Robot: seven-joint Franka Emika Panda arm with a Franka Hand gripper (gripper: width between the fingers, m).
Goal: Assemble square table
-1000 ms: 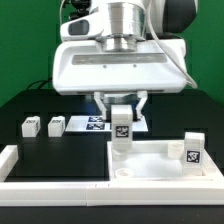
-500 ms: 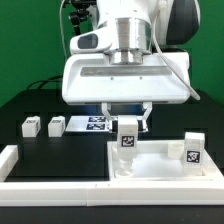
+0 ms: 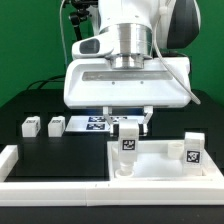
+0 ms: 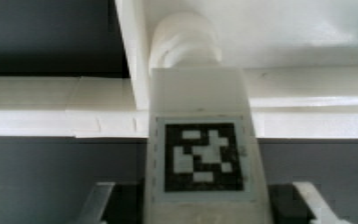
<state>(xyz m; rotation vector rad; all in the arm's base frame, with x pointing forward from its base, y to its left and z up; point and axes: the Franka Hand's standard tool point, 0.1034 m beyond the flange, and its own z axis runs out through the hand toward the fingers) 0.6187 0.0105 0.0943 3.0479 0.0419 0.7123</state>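
Observation:
My gripper [image 3: 128,124] hangs over the front left corner of the white square table slab [image 3: 165,168] and is shut on a white leg block [image 3: 128,146]. The leg stands upright, its tag facing the camera, its lower end at or just above the slab's surface. In the wrist view the held leg [image 4: 199,110] runs down the middle between my fingers [image 4: 112,202], its tag [image 4: 202,155] plain, its far end over the slab's rim [image 4: 309,100]. A second leg [image 3: 192,150] stands on the slab at the exterior view's right.
Two more small leg blocks [image 3: 30,126] [image 3: 55,125] sit on the black table at the exterior view's left. The marker board [image 3: 92,123] lies behind them under the arm. A long white border rail [image 3: 55,186] runs along the front.
The gripper has shifted toward the exterior view's right and a little lower, carrying the leg along; the grip has not changed.

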